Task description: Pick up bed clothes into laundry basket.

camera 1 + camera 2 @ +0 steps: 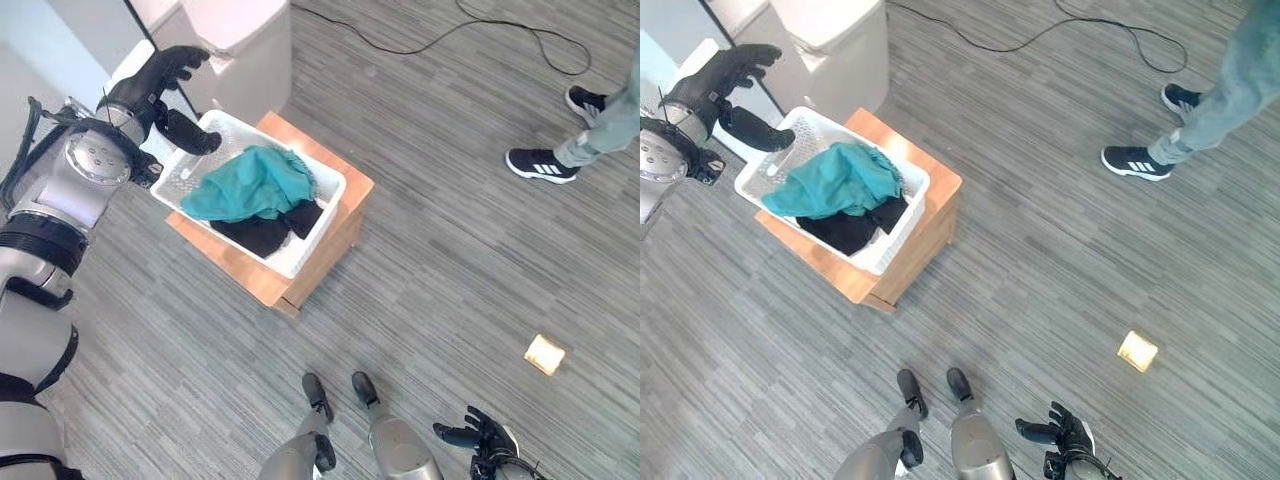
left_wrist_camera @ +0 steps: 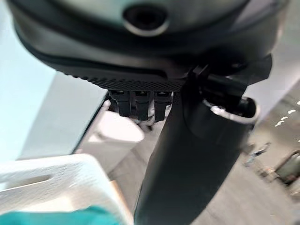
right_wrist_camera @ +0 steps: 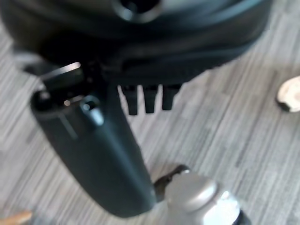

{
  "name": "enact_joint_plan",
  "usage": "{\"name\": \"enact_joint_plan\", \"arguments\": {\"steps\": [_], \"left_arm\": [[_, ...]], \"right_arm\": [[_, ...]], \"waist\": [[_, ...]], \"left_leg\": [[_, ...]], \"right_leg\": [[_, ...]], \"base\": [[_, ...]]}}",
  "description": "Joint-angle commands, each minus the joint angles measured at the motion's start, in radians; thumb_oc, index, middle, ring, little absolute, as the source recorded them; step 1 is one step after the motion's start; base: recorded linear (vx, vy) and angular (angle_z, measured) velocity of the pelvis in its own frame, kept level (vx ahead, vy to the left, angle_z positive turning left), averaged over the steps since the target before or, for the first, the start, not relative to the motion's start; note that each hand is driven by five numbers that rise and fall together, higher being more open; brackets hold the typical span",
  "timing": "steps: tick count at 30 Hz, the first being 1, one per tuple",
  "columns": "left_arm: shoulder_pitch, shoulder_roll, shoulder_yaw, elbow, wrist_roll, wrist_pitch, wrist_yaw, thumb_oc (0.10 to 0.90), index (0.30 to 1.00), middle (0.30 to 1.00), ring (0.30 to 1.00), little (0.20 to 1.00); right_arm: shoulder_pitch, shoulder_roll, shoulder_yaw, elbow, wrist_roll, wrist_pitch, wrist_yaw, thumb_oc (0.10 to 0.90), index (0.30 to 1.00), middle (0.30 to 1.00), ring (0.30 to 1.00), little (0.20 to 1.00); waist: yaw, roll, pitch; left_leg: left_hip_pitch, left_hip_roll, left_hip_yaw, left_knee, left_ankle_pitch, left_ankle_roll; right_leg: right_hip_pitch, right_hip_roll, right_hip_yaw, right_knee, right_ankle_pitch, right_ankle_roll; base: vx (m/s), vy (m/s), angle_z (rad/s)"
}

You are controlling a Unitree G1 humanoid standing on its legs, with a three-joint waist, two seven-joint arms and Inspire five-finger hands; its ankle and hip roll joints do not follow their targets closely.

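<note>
A teal garment and a black one lie in the white laundry basket on a brown wooden bench; the floor is grey-striped.

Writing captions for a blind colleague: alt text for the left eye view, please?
A white laundry basket on a low wooden stand holds teal clothes over black clothes. The open left hand hovers by its far corner.

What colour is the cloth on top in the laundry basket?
Teal, lying over a black garment; the cloth shows best in the left eye view.
</note>
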Motion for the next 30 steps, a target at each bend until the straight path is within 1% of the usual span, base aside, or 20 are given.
{"name": "enact_joint_plan", "arguments": {"steps": [1,2,4,7,8,9,10,12,13,14,15,18,19,20,21,24,26,27,28,30], "left_arm": [[0.008,0.101,0.205,-0.052,-0.08,-0.126,0.121,0.8,0.9,0.9,0.9,0.9],[0.205,0.116,0.379,-0.149,-0.113,-0.145,0.141,0.8,0.9,0.9,0.9,0.9],[0.388,0.054,0.517,-0.243,-0.123,-0.165,0.163,0.8,0.9,0.9,0.9,0.9],[0.636,-0.098,0.655,-0.36,-0.071,-0.172,0.187,0.8,0.9,0.9,0.9,0.9],[0.735,-0.206,0.713,-0.37,-0.092,-0.187,0.19,0.8,0.9,0.9,0.9,0.9],[0.785,-0.267,0.727,-0.384,-0.093,-0.176,0.187,0.8,0.9,0.9,0.9,0.9],[0.84,-0.363,0.756,-0.379,-0.111,-0.167,0.186,0.8,0.9,0.9,0.9,0.9],[0.998,-0.468,0.807,-0.41,-0.073,-0.153,0.178,0.8,0.9,0.9,0.9,0.9],[1.048,-0.501,0.806,-0.418,-0.094,-0.136,0.151,0.8,0.9,0.9,0.9,0.9],[1.05,-0.503,0.808,-0.42,-0.094,-0.135,0.15,0.8,0.9,0.9,0.9,0.9],[1.157,-0.582,0.833,-0.426,-0.126,-0.114,0.119,0.8,0.9,0.9,0.9,0.9],[1.27,-0.652,0.851,-0.396,-0.159,-0.087,0.078,0.8,0.9,0.9,0.9,0.9],[1.312,-0.671,0.876,-0.391,-0.19,-0.079,0.055,0.8,0.9,0.9,0.9,0.9],[1.313,-0.671,0.876,-0.391,-0.19,-0.079,0.055,0.8,0.9,0.9,0.9,0.9],[1.341,-0.687,0.888,-0.399,-0.184,-0.075,0.057,0.8,0.9,0.9,0.9,0.9],[1.356,-0.703,0.883,-0.399,-0.189,-0.054,0.047,0.8,0.9,0.9,0.9,0.9],[1.351,-0.707,0.866,-0.384,-0.172,-0.045,0.047,0.8,0.9,0.9,0.9,0.9],[1.357,-0.711,0.855,-0.386,-0.162,-0.038,0.044,0.8,0.9,0.9,0.9,0.9],[1.355,-0.712,0.83,-0.383,-0.15,-0.032,0.035,0.8,0.9,0.9,0.9,0.9],[1.376,-0.738,0.809,-0.384,-0.16,-0.025,0.031,0.8,0.9,0.9,0.9,0.9]], "right_arm": [[0.095,-0.091,-0.006,-0.075,-0.04,-0.019,0.001,0.8,0.9,0.9,0.9,0.9],[0.105,-0.092,0.0,-0.141,-0.078,-0.019,0.012,0.8,0.9,0.9,0.9,0.9],[0.135,-0.079,-0.009,-0.226,-0.096,-0.026,0.02,0.8,0.9,0.9,0.9,0.9],[0.161,-0.058,0.028,-0.349,-0.078,-0.059,0.059,0.8,0.9,0.9,0.9,0.9],[0.159,-0.052,0.074,-0.406,-0.065,-0.079,0.104,0.8,0.9,0.9,0.9,0.9],[0.15,-0.066,0.096,-0.404,-0.07,-0.084,0.11,0.8,0.9,0.9,0.9,0.9],[0.142,-0.081,0.129,-0.437,-0.067,-0.087,0.133,0.8,0.9,0.9,0.9,0.9],[0.091,-0.131,0.168,-0.525,-0.097,-0.094,0.159,0.8,0.9,0.9,0.9,0.9],[0.073,-0.153,0.169,-0.542,-0.102,-0.092,0.16,0.8,0.9,0.9,0.9,0.9],[0.073,-0.155,0.169,-0.542,-0.101,-0.092,0.16,0.8,0.9,0.9,0.9,0.9],[0.066,-0.182,0.143,-0.593,-0.095,-0.083,0.171,0.8,0.9,0.9,0.9,0.9],[0.096,-0.158,0.096,-0.623,-0.056,-0.075,0.185,0.8,0.9,0.9,0.9,0.9],[0.137,-0.137,0.073,-0.643,-0.053,-0.076,0.191,0.8,0.9,0.9,0.9,0.9],[0.138,-0.137,0.073,-0.643,-0.053,-0.076,0.191,0.8,0.9,0.9,0.9,0.9],[0.158,-0.122,0.053,-0.655,-0.049,-0.081,0.186,0.8,0.9,0.9,0.9,0.9],[0.182,-0.079,0.02,-0.634,-0.014,-0.079,0.169,0.8,0.9,0.9,0.9,0.9],[0.192,-0.061,-0.006,-0.647,0.001,-0.082,0.154,0.8,0.9,0.9,0.9,0.9],[0.193,-0.05,-0.017,-0.651,0.008,-0.081,0.147,0.8,0.9,0.9,0.9,0.9],[0.195,-0.037,-0.032,-0.657,0.036,-0.085,0.139,0.8,0.9,0.9,0.9,0.9],[0.171,-0.025,-0.026,-0.645,0.037,-0.08,0.134,0.8,0.9,0.9,0.9,0.9]], "waist": [[0.02,0.024,-0.128],[0.05,0.012,-0.132],[0.063,0.004,-0.119],[0.064,-0.009,-0.117],[0.096,-0.03,-0.124],[0.101,-0.04,-0.132],[0.132,-0.055,-0.13],[0.221,-0.083,-0.116],[0.234,-0.086,-0.114],[0.229,-0.079,-0.119],[0.268,-0.089,-0.091],[0.28,-0.155,-0.105],[0.282,-0.175,-0.119],[0.278,-0.175,-0.121],[0.273,-0.179,-0.138],[0.25,-0.163,-0.174],[0.237,-0.153,-0.189],[0.234,-0.141,-0.193],[0.232,-0.127,-0.191],[0.251,-0.102,-0.184]], "left_leg": [[0.064,0.061,-0.031,0.001,-0.079,-0.071],[0.089,0.068,-0.03,0.001,-0.085,-0.066],[0.108,0.07,-0.077,0.001,-0.076,-0.066],[0.065,0.056,-0.239,0.005,-0.015,-0.071],[0.04,0.039,-0.304,0.014,0.006,-0.08],[0.018,0.025,-0.348,0.013,0.02,-0.085],[-0.011,0.01,-0.39,0.012,0.049,-0.093],[-0.093,-0.007,-0.453,0.012,0.083,-0.11],[-0.135,-0.006,-0.46,0.015,0.088,-0.12],[-0.142,-0.002,-0.467,0.014,0.093,-0.122],[-0.153,-0.005,-0.431,0.078,0.061,-0.112],[-0.13,0.02,-0.263,0.384,-0.086,-0.055],[-0.095,0.06,-0.197,0.449,-0.127,-0.046],[-0.099,0.059,-0.2,0.449,-0.125,-0.046],[-0.06,0.118,-0.13,0.449,-0.133,-0.041],[0.082,0.204,-0.016,0.352,-0.184,-0.07],[0.101,0.219,0.041,0.303,-0.202,-0.082],[0.107,0.226,0.045,0.28,-0.228,-0.096],[0.094,0.223,0.093,0.244,-0.199,-0.097],[0.103,0.169,0.03,0.186,-0.201,-0.077]], "right_leg": [[-0.059,-0.088,-0.053,0.028,0.023,0.109],[-0.058,-0.083,-0.062,0.098,-0.006,0.108],[-0.052,-0.066,-0.03,0.213,-0.076,0.103],[-0.038,0.036,0.179,0.381,-0.179,0.065],[-0.003,0.07,0.254,0.402,-0.213,0.055],[0.016,0.083,0.283,0.391,-0.221,0.043],[0.033,0.105,0.308,0.368,-0.233,0.01],[0.06,0.094,0.243,0.284,-0.254,-0.016],[0.052,0.096,0.196,0.269,-0.246,-0.027],[0.046,0.102,0.191,0.265,-0.239,-0.027],[0.03,0.1,0.1,0.261,-0.214,-0.028],[0.006,-0.009,-0.081,0.202,-0.145,-0.007],[0.012,-0.049,-0.168,0.162,-0.124,-0.007],[0.011,-0.049,-0.172,0.159,-0.122,-0.007],[0.015,-0.075,-0.253,0.138,-0.113,-0.008],[0.033,-0.113,-0.416,0.11,-0.115,0.0],[0.042,-0.152,-0.511,0.108,-0.105,0.009],[0.054,-0.16,-0.526,0.117,-0.122,0.02],[0.064,-0.177,-0.576,0.123,-0.12,0.025],[0.053,-0.218,-0.604,0.218,-0.142,0.037]], "base": [[-0.02,-0.012,0.17],[-0.05,-0.011,0.17],[-0.13,-0.069,-0.07],[-0.29,-0.185,0.72],[-0.29,-0.246,1.52],[-0.3,-0.257,1.99],[-0.34,-0.303,2.12],[-0.46,-0.418,2.08],[-0.34,-0.304,1.81],[-0.43,-0.259,1.91],[-0.45,-0.124,2.06],[-0.51,-0.135,2.32],[-0.3,-0.091,2.34],[-0.27,-0.055,2.59],[-0.14,0.005,2.74],[-0.13,0.06,2.73],[-0.07,0.161,2.6],[-0.03,0.228,2.65],[0.01,0.276,2.21],[-0.01,0.41,1.61]]}}
